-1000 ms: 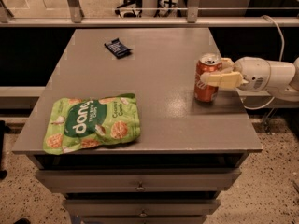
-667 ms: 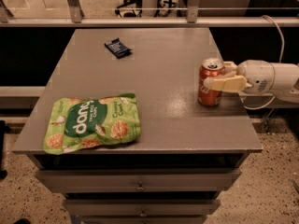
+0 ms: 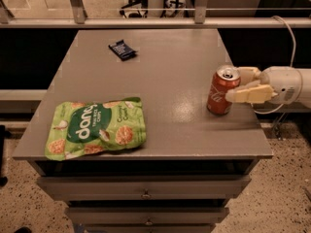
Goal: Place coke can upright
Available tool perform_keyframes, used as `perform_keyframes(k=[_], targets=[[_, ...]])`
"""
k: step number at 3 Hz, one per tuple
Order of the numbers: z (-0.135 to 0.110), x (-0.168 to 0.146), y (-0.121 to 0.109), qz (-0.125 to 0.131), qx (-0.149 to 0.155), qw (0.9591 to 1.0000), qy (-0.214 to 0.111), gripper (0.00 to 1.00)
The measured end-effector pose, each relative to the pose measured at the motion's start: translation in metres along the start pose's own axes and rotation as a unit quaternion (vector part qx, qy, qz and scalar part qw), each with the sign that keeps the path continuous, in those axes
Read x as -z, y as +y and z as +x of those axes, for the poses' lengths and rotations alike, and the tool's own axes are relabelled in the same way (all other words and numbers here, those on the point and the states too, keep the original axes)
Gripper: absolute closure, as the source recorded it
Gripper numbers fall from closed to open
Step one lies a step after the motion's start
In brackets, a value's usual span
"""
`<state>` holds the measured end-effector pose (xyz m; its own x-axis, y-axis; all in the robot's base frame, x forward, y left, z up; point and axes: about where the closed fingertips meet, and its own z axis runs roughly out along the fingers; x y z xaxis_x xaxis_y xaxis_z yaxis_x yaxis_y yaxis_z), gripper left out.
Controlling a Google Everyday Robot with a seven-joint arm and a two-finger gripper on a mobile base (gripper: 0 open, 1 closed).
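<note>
The coke can (image 3: 219, 92), red with white script and a silver top, stands upright on the grey table (image 3: 165, 72) near its right edge. My gripper (image 3: 234, 85) reaches in from the right at the can's height. Its cream fingers (image 3: 249, 95) are spread, one in front of the can's right side and one behind it. The fingers look loose about the can rather than clamped on it.
A green snack bag (image 3: 96, 128) lies flat at the table's front left. A small dark packet (image 3: 122, 49) lies at the back left. A railing runs behind the table. Drawers sit below its front edge (image 3: 146, 194).
The can has shifted slightly right and toward the front and now stands on the table. The gripper fingers have drawn back to the right, covering less of the can.
</note>
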<state>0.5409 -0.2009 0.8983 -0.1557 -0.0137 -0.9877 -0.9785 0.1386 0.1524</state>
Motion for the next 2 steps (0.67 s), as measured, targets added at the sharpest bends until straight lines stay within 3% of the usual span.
perform_keyframes(k=[1, 2], targets=[[-0.012, 0.011, 0.009, 0.007, -0.006, 0.9998, 0.018, 0.0], [-0.05, 0.026, 0.023, 0.025, 0.0, 0.9983, 0.052, 0.0]])
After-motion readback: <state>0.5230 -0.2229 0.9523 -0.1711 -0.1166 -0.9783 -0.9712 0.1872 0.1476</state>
